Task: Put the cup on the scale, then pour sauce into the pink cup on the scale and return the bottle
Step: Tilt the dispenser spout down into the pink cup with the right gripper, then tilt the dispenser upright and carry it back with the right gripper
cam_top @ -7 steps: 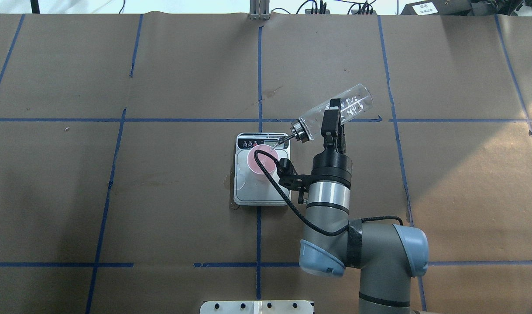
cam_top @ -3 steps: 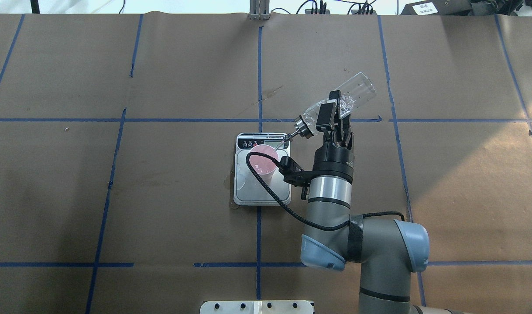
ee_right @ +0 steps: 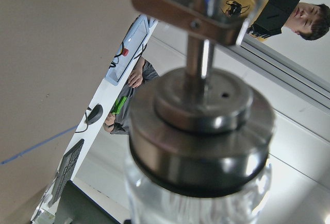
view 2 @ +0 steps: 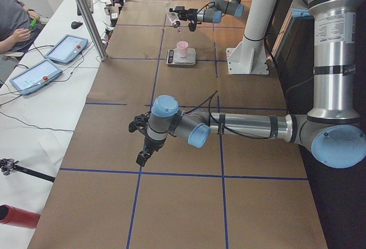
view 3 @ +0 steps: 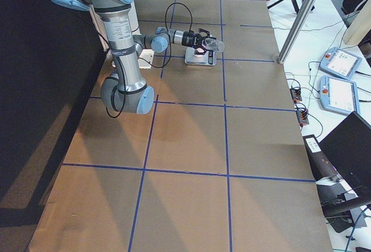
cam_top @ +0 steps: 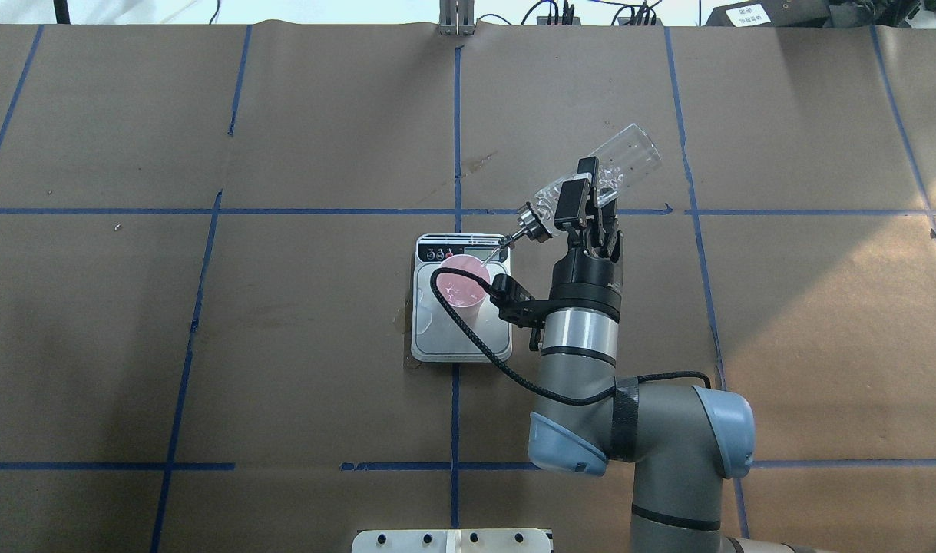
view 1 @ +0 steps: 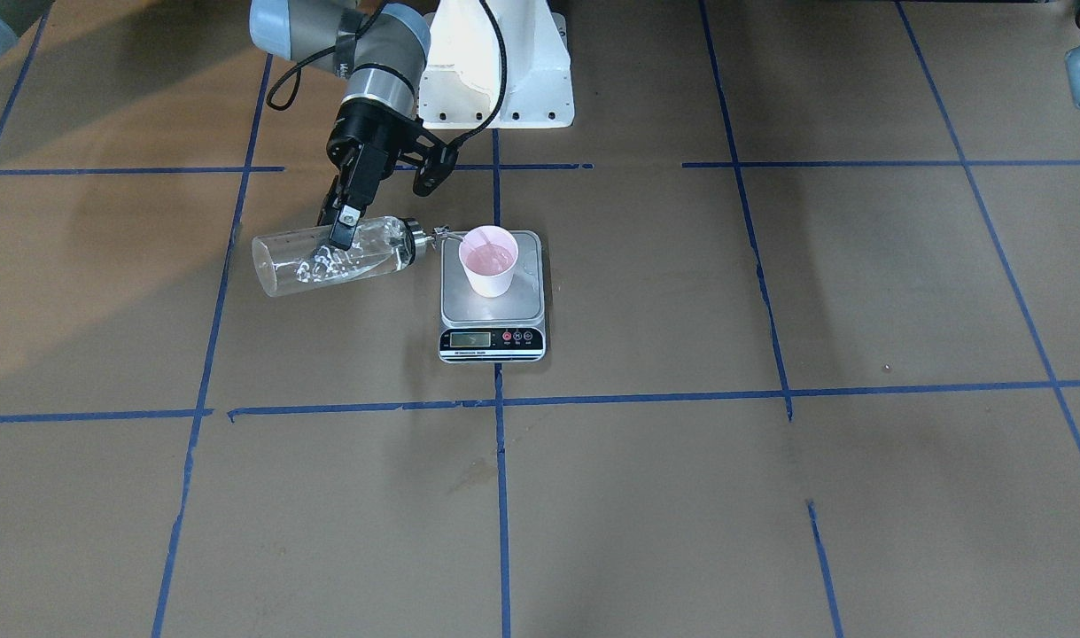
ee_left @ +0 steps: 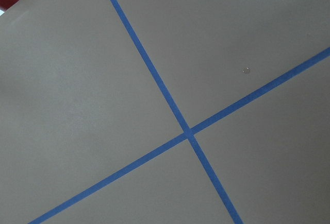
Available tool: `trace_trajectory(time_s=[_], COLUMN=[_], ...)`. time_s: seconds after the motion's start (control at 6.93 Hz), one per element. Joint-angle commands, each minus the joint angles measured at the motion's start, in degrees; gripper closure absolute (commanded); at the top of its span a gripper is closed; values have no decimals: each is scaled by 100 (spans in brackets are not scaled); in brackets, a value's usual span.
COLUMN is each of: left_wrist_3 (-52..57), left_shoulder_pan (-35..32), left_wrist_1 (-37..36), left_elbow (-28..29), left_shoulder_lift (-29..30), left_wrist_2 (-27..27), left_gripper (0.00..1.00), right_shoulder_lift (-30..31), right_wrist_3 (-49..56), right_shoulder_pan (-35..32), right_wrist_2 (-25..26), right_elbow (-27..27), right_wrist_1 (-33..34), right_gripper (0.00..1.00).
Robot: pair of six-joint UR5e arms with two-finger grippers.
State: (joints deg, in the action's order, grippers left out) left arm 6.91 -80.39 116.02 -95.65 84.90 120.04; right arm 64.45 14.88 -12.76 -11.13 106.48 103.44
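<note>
The pink cup (cam_top: 461, 280) stands upright on the scale (cam_top: 437, 342), near its display end, and holds liquid; it also shows in the front view (view 1: 489, 260). My right gripper (cam_top: 579, 188) is shut on the clear glass bottle (cam_top: 629, 157) around its body. The bottle lies tilted almost level, its thin spout (cam_top: 502, 247) over the cup's rim. Clear sauce lies along its lower side in the front view (view 1: 327, 264). The right wrist view shows the bottle's metal collar (ee_right: 201, 131) up close. My left gripper (view 2: 143, 156) hangs low over the table far from the scale; I cannot tell if it is open.
The brown paper table carries a blue tape grid. The white robot pedestal (view 1: 495, 62) stands behind the scale. Operators and tablets (view 2: 43, 74) sit along the table's far side. The left wrist view shows paper, a tape cross (ee_left: 188, 131) and a red object in the corner.
My right wrist has rolled, and the bottle's base has swung farther from the robot and higher. The spout tip has shifted slightly right, towards the bottle. The cup and scale have not moved.
</note>
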Motion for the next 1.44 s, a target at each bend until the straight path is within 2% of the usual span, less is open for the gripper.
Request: trace_trajectory(time_s=[0.0, 0.29, 0.72, 0.87, 1.16, 1.3], left_wrist_3=[-6, -14, -14, -14, -14, -23], left_shoulder_pan=[-3, -12, -38, -38, -73, -100], left_wrist_1=[-9, -9, -18, -9, -18, -35], left_elbow=[-24, -68, -77, -77, -164, -278], left_shoulder_lift=[18, 27, 27, 27, 27, 27], left_wrist_2=[2, 2, 11, 11, 37, 37], left_gripper=[0, 0, 0, 0, 0, 0], right_shoulder_lift=[15, 6, 77, 120, 653, 944], right_wrist_3=[-1767, -2837, -3534, -4127, -5015, -5743], right_shoulder_pan=[89, 151, 213, 195, 134, 29], right_wrist_2=[-169, -476, -889, -1160, -2003, -2303], right_elbow=[-214, -198, -242, -172, 676, 950], right_wrist_1=[-8, -138, -1393, -1927, -2624, -2670], right_gripper=[100, 100, 100, 100, 100, 100])
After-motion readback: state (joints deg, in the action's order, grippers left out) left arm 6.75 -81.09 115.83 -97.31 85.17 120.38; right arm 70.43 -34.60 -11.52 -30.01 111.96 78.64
